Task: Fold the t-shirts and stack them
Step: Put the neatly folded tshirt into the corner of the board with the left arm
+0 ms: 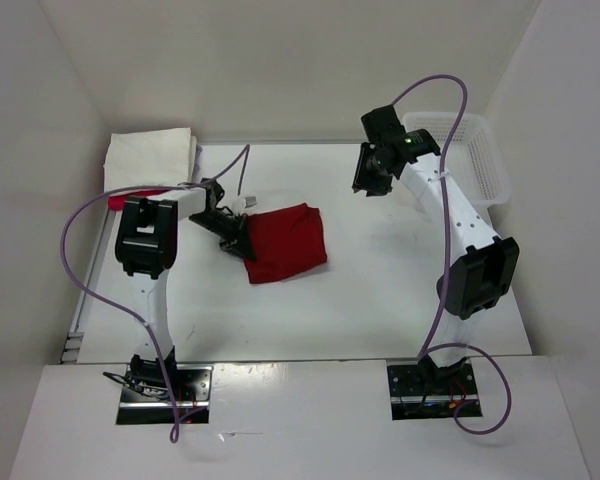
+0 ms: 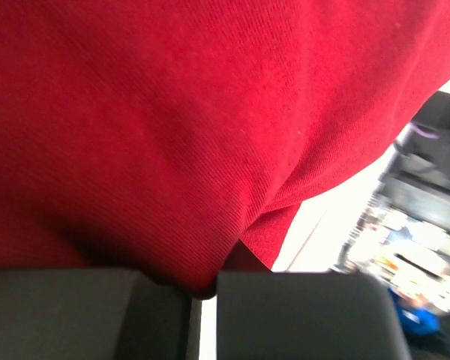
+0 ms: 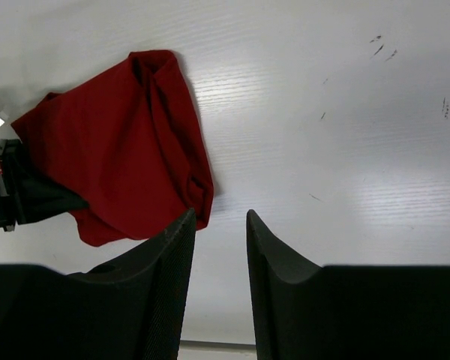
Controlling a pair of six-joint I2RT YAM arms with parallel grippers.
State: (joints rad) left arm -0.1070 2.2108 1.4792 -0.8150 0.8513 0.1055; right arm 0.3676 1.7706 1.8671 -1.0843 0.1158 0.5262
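Since the folded cream-white cloth pile point(image 1: 150, 152) lies at upper left, any carry should probably head that way. At frame centre the left gripper point(image 1: 238, 238) is clamped tight on the left edge of the bunched dark red cotton t-shirt point(image 1: 288, 242). It should lift slowly so the trailing cloth clears the white table point(image 1: 380, 300). At upper right the right gripper point(image 1: 368, 180) hovers part-open and empty, near the white plastic lattice basket point(image 1: 485, 150).
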